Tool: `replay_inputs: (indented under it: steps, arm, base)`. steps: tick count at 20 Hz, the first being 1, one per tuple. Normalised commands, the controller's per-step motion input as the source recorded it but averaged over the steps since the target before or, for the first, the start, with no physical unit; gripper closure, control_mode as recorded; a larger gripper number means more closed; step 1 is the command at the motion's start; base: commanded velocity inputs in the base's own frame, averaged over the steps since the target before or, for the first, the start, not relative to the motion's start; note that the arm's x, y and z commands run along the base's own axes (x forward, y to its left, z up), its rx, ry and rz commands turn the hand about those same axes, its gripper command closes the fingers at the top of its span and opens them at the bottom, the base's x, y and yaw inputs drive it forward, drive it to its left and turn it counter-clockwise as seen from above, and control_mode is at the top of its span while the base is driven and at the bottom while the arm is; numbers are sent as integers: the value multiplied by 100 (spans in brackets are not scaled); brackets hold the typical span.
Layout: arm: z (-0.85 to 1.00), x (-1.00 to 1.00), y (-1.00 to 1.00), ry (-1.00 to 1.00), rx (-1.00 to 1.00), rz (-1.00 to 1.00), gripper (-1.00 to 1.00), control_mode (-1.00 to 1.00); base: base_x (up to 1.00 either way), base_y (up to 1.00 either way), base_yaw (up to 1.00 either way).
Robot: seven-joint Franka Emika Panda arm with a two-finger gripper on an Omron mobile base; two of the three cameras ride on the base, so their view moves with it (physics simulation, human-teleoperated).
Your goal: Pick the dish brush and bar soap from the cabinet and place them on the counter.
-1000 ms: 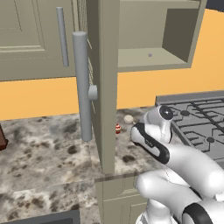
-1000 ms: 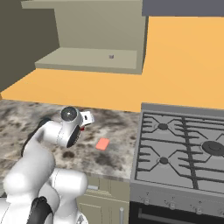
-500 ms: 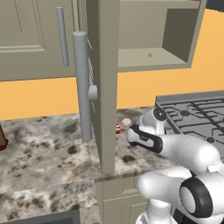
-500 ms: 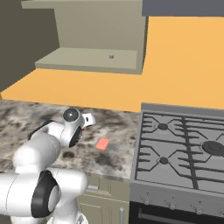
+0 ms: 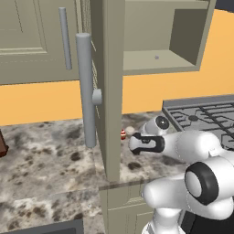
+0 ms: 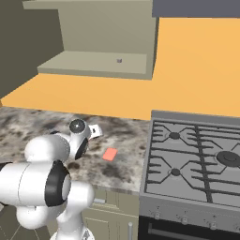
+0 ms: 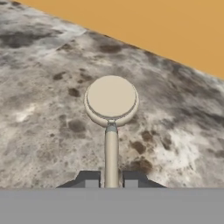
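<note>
With the beige stick-handled, round-headed dish brush clamped between my closed two-finger gripper low over the mottled grey-beige stone counter, I judge best practice is lowering level before releasing, near the salmon-pink bar soap.

bar soap on counter

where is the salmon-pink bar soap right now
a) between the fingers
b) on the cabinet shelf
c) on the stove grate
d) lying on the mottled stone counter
d: the flat salmon-pink bar soap lies on the mottled grey-beige stone counter, left of the stove; the fingers grip the beige-handled dish brush instead.
</note>
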Motion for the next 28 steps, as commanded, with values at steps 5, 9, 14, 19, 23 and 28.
replay_inputs:
  steps: [5,9,14,19,23,28]
  arm:
    - [-25,2,1,0,0,0,100,-100]
    - [-29,0,0,0,0,0,100,-100]
    - [-33,0,2,0,-1,0,100,-100]
    - [-29,0,0,0,-1,0,100,-100]
    - [-27,0,0,0,-1,0,100,-100]
    - [-27,4,0,0,0,0,100,-100]
  base:
    - [0,0,0]
    - [0,0,0]
    - [0,0,0]
    - [0,0,0]
    - [0,0,0]
    - [0,0,0]
